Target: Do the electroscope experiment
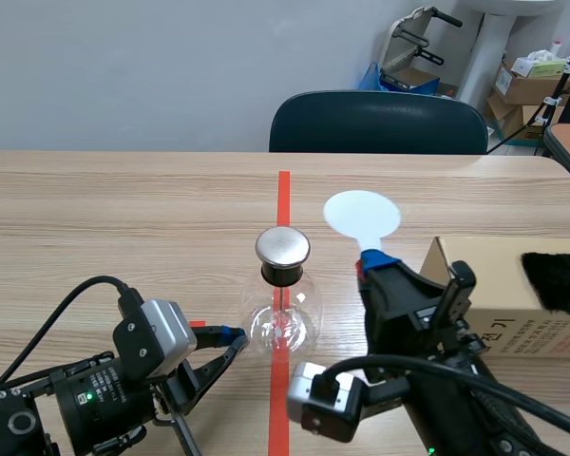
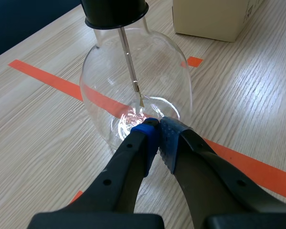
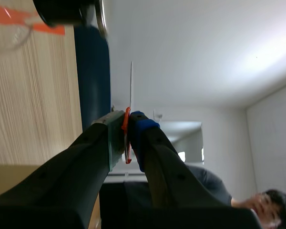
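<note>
Scene view: the electroscope [image 1: 283, 304], a clear glass flask under a round metal cap [image 1: 283, 247], stands mid-table [image 1: 123, 218] on the tape line. At its 8 o'clock your left gripper [image 1: 230, 337] sits low, and at its 1 o'clock the white paddle [image 1: 362, 217] is raised in your right gripper [image 1: 372, 264]. A cardboard box [image 1: 494, 285] topped with black fur [image 1: 556, 282] lies at 3 o'clock.

The left wrist view shows the left gripper clenched on nothing, pads together and resting against the flask's lower wall. The right wrist view shows the right gripper clamped on the paddle's red-edged handle, with the blade edge-on ahead of the fingers.

Treat the flask as fragile and slick. Its glass looks thin, the body is round, and it would likely skid or tip under a sideways push. Its thin rod [image 2: 127, 52] and the small leaf at its end look delicate, so avoid jolts. If you must steady it, the black collar under the cap looks the safest hold. The paddle appears light, thin and flexible; keep your grip on the handle, not the blade.
</note>
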### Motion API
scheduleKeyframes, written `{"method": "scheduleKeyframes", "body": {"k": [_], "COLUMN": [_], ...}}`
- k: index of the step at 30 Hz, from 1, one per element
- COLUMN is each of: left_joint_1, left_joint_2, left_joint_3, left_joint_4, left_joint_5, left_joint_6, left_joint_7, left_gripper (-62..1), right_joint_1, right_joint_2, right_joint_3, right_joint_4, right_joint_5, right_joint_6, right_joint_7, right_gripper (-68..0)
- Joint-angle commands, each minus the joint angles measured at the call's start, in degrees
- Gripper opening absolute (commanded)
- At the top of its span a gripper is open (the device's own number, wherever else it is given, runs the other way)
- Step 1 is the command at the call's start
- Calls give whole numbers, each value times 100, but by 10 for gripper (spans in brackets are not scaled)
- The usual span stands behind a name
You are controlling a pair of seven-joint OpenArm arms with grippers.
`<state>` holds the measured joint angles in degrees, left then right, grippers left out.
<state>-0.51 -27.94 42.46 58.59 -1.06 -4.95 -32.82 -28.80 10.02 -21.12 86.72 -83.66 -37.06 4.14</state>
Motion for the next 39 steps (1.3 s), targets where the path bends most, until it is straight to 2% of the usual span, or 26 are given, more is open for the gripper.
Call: {"method": "scheduleKeyframes", "body": {"k": [1,5,9,12,17,21,25,39], "left_joint_1": [-33,-33,-33,-33,-33,-33,-33,-33], "left_joint_2": [46,46,46,46,46,46,46,46], "left_joint_3": [-7,-7,-7,-7,-7,-7,-7,-7], "left_joint_4": [94,94,94,94,94,94,94,94], "left_joint_5": [-15,-15,-15,-15,-15,-15,-15,-15], "left_joint_6": [-9,-9,-9,-9,-9,-9,-9,-9], "left_joint_7": [-74,-74,-74,-74,-74,-74,-74,-76], "left_gripper": [-580,-580,-580,-580,-580,-580,-580,-580], "right_joint_1": [9,9,9,9,9,9,9,9], "right_joint_2": [44,44,44,44,44,44,44,44], "right_joint_3": [17,17,17,17,15,15,15,15], "right_joint_4": [59,59,59,59,59,59,59,59], "right_joint_5": [-4,-4,-4,-4,-4,-4,-4,-4], "right_joint_6": [-61,-61,-61,-61,-61,-61,-61,-61], "right_joint_7": [-286,-1058,-1576,-1779,-1773,-1493,-1010,1386], "right_gripper": [-658,-658,-658,-658,-658,-658,-658,-658]}}
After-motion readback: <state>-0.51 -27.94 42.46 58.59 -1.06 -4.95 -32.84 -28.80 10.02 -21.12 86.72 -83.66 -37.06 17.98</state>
